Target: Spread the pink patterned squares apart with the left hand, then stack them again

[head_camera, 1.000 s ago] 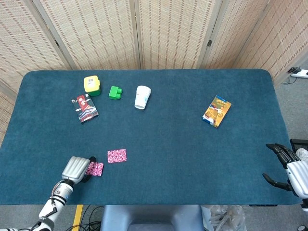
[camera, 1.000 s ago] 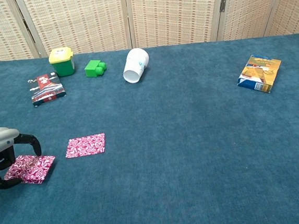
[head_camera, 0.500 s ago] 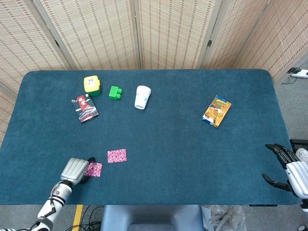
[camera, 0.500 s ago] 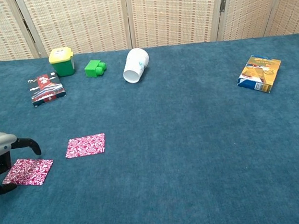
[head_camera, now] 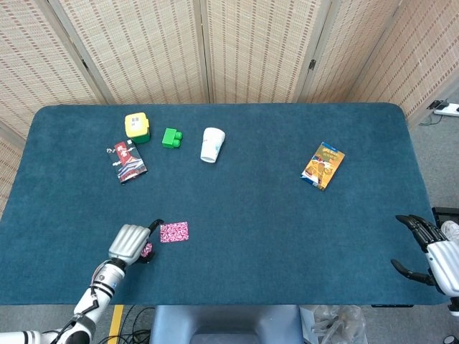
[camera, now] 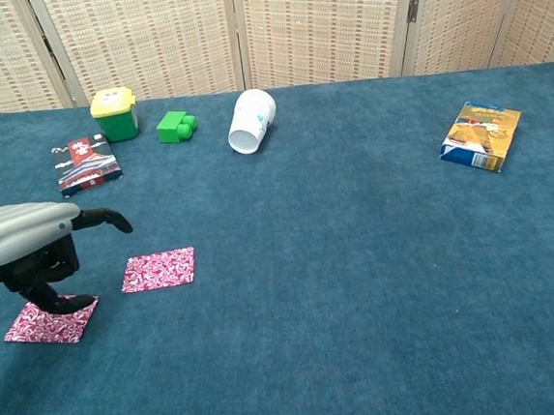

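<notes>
Two pink patterned squares lie flat and apart on the blue table (camera: pixel 362 287). One square (camera: pixel 158 269) (head_camera: pixel 174 231) lies free. The other square (camera: pixel 51 321) sits nearer the front-left edge, and in the head view only its edge (head_camera: pixel 148 249) shows beside my left hand. My left hand (camera: pixel 29 253) (head_camera: pixel 129 242) hangs over that near square's far edge. Its lower fingers curl down above the square, and one finger points toward the free square. It holds nothing. My right hand (head_camera: pixel 430 254) hovers near the table's right front edge with its fingers apart and nothing in them.
At the back left are a yellow-and-green container (camera: pixel 115 114), a green brick (camera: pixel 176 127), a red patterned packet (camera: pixel 87 164) and a white cup (camera: pixel 251 120) on its side. A snack box (camera: pixel 481 135) lies at the right.
My left hand has risen and moved right toward the free square, with one finger now stretched out. The near square, lifted at one edge before, now lies flat. The right hand is still.
</notes>
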### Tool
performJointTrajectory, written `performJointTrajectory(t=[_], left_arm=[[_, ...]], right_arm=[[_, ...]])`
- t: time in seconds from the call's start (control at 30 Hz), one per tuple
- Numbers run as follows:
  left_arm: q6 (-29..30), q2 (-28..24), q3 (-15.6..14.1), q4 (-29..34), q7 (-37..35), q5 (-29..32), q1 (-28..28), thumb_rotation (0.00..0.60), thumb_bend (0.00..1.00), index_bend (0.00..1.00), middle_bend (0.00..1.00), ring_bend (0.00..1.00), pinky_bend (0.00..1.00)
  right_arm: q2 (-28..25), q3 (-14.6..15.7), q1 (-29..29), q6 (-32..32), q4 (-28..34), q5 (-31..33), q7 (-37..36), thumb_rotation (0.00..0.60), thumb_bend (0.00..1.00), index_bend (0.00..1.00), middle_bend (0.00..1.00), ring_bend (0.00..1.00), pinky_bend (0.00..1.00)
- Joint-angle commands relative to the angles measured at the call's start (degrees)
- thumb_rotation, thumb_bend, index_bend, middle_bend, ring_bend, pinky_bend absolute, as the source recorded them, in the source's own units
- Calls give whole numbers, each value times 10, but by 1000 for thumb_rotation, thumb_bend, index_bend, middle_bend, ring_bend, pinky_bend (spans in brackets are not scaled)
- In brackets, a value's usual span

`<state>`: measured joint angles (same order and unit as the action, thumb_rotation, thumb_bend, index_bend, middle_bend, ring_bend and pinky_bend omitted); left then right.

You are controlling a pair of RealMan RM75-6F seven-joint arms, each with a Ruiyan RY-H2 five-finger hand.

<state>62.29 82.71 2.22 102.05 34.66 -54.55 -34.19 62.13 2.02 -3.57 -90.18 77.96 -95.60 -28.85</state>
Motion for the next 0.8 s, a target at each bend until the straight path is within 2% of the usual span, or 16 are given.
performJointTrajectory(t=[0.03,0.3,0.8], left_arm=[[-11,24,18,-12,19,33,-20,600,337,217,987,956,1000],[-6,64,39,-45,59,104,-50,600,338,241,988,961,1000],[5,101,38,-78,79,141,-71,600,338,241,988,961,1000]], right_arm=[[0,0,2,-2,-2,2,-2,600,276,111,188,117,165],[2,0,5,-4,-9,4,-9,600,276,111,188,117,165],[3,1,9,-6,-15,5,-15,600,276,111,188,117,165]])
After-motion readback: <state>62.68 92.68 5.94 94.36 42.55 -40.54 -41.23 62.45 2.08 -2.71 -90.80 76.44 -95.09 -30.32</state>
